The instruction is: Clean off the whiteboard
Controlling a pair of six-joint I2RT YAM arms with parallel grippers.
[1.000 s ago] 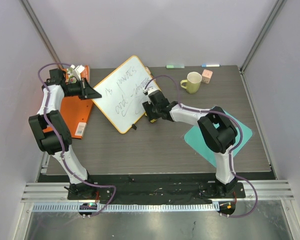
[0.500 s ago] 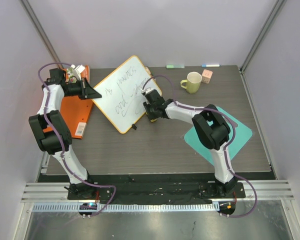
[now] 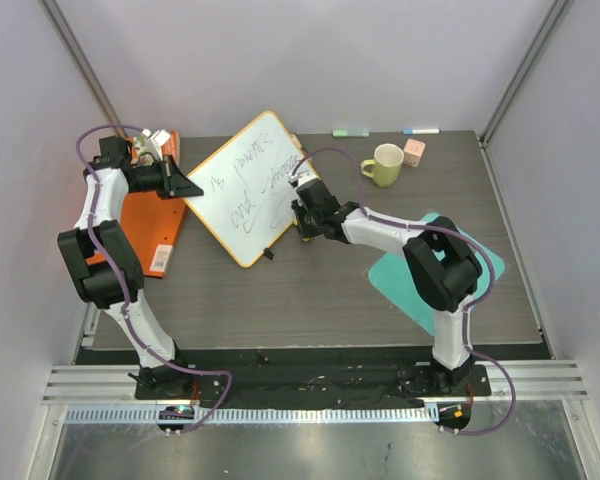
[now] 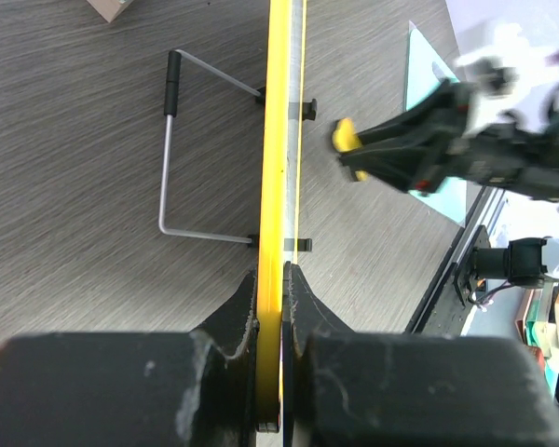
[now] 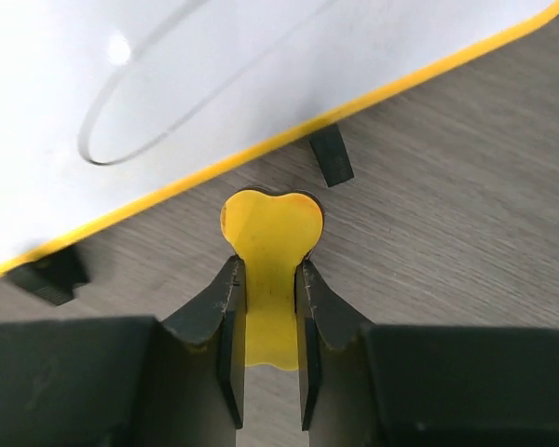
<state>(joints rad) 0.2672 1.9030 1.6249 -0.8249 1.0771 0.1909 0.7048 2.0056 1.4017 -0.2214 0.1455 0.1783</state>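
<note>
The whiteboard [image 3: 242,188], yellow-framed with dark handwriting, stands tilted on the table. My left gripper [image 3: 188,187] is shut on its left edge. In the left wrist view the frame [image 4: 280,140] runs edge-on between the fingers [image 4: 270,284]. My right gripper [image 3: 300,222] is shut on a yellow eraser [image 5: 271,244] at the board's lower right edge. In the right wrist view the eraser's tip sits just off the frame, over the table, beside a black clip [image 5: 331,155]. The board's white face [image 5: 168,102] carries a thin pen loop. The eraser also shows in the left wrist view [image 4: 347,140].
A wire stand [image 4: 168,154] props the board from behind. An orange folder [image 3: 145,225] lies under the left arm. A yellow-green mug [image 3: 385,165], a pink cube [image 3: 414,152] and two markers [image 3: 350,132] are at the back. A teal cutting board [image 3: 483,262] lies right.
The right arm's elbow swung left and then back right, while its gripper and the eraser stayed by the board's right edge. The left arm and the board have not moved.
</note>
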